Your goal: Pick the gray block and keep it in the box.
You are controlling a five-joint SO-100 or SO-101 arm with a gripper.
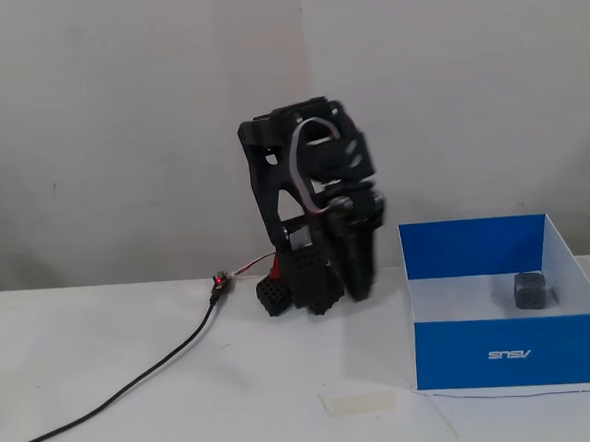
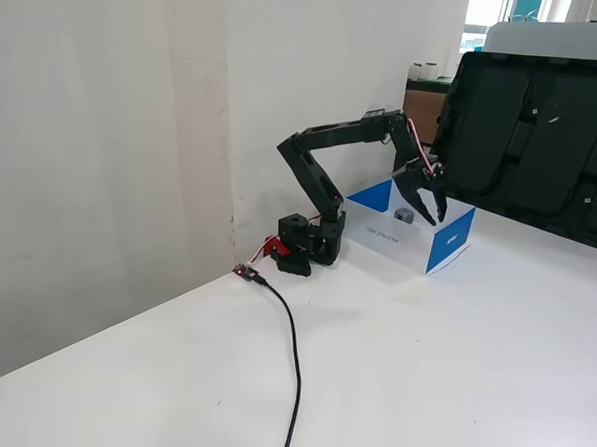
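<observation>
The small gray plastic cube (image 1: pixel 530 291) lies in the blue cardboard box (image 1: pixel 511 348) below the wide, empty jaws (image 2: pixel 428 204) — lowering could clip a wall

One blue box (image 1: pixel 510 350) beside the gripper (image 2: pixel 426 204) — one gray block (image 1: pixel 530 291) inside it, below the open fingers. One black cable (image 1: pixel 134 379), one strip of tape (image 1: pixel 357 404) — both well away from the gripper.
</observation>
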